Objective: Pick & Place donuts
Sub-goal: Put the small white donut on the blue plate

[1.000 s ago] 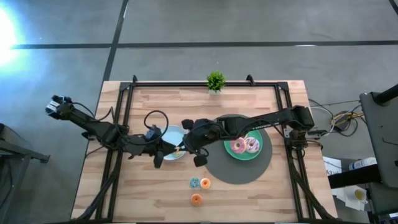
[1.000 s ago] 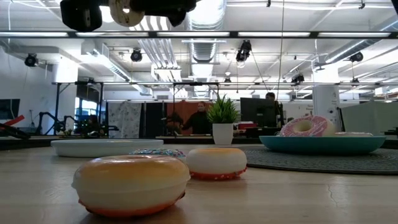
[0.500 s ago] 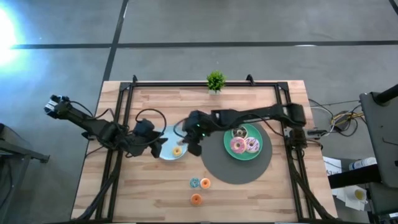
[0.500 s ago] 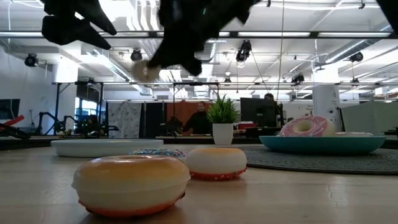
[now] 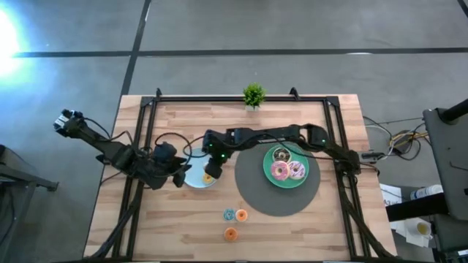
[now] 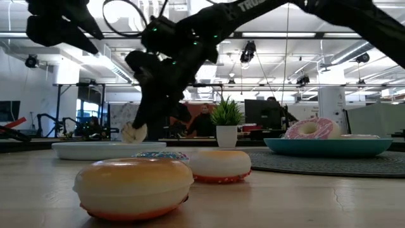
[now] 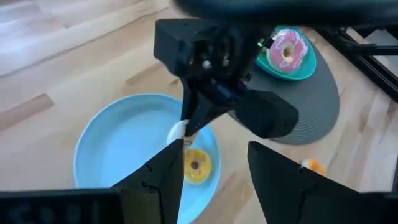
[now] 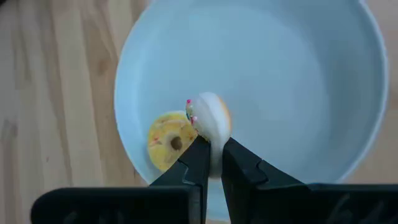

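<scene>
A pale mini donut (image 8: 210,118) stands on edge in my shut right gripper (image 8: 214,158), low over the light-blue plate (image 5: 191,177) at the table's middle left. A yellow mini donut (image 8: 169,140) lies flat in that plate beside it. My left gripper (image 7: 214,174) is open and empty, above the plate's left side (image 5: 178,175). Three larger donuts lie on the teal plate (image 5: 302,179): pink (image 5: 279,172), pale sprinkled (image 5: 296,171) and chocolate (image 5: 281,155). A blue mini (image 5: 229,215) and two orange minis (image 5: 241,215), (image 5: 231,234) lie on the wood near the front edge. My right gripper pinches the pale mini donut by its upper rim between the two fingertips (image 8: 199,158). The fingers slant down from the table's right side. The donut stands on edge beyond the tips (image 6: 134,133), just above the plate's rim; whether it touches the plate I cannot tell.
The teal plate sits on a round dark mat (image 5: 256,197) right of centre. A small green plant (image 5: 254,95) stands at the far edge. A black frame (image 5: 146,146) runs along the table's sides. Bare wood lies near the front left.
My right gripper has come down and toward the table's far edge with the pale mini donut, rolling its wrist, from high above to just over the light-blue plate. My left gripper has drawn back toward the left, away from the yellow mini donut, which stays in the plate.
</scene>
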Robot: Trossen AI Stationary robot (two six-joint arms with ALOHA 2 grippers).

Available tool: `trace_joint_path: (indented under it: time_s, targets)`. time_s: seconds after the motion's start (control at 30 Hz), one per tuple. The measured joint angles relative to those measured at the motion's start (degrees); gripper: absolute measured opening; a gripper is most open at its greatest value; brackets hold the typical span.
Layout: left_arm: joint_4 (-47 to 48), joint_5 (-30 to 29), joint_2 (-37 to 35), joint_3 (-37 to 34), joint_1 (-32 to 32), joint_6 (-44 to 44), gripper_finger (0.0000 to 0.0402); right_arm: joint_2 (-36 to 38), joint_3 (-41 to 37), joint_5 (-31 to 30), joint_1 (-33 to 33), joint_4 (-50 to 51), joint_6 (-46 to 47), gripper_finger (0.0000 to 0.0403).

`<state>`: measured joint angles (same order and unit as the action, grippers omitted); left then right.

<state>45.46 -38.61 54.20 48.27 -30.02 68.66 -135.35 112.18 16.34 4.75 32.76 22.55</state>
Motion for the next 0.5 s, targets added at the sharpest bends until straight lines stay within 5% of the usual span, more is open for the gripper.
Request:
trace_joint_path:
  time_s: [0.23,0.5]
  targets:
    - [3.7,-4.7,-1.8,0.0,-3.8,2.9,0.0151,-7.2,10.8,0.0,1.1,11.4,-1.0,0.0024]
    - [5.7,-6.5,-2.4,0.0,-4.2,2.2,0.0151,-7.7,14.7,-7.3,1.2,17.2,-6.1,0.0059]
